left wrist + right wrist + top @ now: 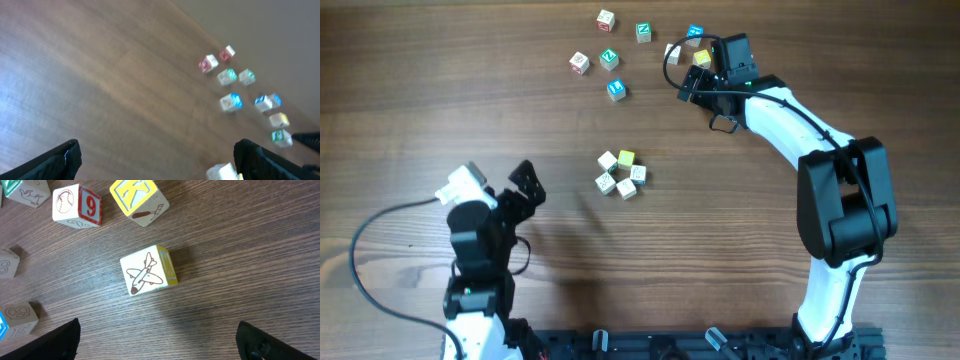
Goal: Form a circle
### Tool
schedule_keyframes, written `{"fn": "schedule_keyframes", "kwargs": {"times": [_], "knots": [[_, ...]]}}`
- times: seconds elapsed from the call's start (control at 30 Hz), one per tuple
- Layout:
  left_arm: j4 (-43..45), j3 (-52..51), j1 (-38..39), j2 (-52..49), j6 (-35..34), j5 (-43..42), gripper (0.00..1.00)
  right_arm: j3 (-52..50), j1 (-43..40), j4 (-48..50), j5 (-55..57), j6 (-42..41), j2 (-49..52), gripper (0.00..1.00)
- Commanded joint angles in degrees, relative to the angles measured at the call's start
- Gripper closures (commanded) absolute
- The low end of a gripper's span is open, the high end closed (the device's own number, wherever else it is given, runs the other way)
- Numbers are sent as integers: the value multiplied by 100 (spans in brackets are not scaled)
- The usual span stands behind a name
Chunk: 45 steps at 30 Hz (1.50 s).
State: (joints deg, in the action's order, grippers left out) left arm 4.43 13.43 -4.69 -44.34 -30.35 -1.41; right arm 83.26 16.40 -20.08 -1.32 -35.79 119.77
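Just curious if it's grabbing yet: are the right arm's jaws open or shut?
Open. In the right wrist view the fingertips stand wide apart, and the airplane block lies ahead of them on the table, untouched.

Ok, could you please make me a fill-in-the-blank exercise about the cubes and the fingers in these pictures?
1. The tight ring holds four white cubes and one ____ cube.
2. In the right wrist view, the middle cube shows a drawing of an ____.
3. The cube left of the yellow K cube carries a red digit, ____.
4. The left fingers and the right fingers are both ____, holding nothing.
Missing words: yellow; airplane; 9; open.
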Motion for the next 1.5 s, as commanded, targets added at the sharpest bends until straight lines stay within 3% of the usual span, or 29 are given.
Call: {"fn": "schedule_keyframes", "kwargs": {"times": [0.0,0.3,0.43,0.57,0.73,1.47], "knots": [[31,-463,-35,597,9,-48,0,-15,7,11,-48,-39,-9,0],[-577,-1309,20,2175,68,-26,0,-15,7,13,-46,-39,-9,0],[-887,-1309,216,2865,616,-28,0,-15,7,13,-48,-39,-9,0],[-892,-1309,612,3488,1628,-28,0,-15,7,15,-46,-42,-9,0],[-894,-1309,629,4369,2061,-28,0,-15,7,13,-46,-39,-9,0],[-881,-1309,748,4395,2096,-28,0,-15,7,13,-46,-42,-9,0]]}}
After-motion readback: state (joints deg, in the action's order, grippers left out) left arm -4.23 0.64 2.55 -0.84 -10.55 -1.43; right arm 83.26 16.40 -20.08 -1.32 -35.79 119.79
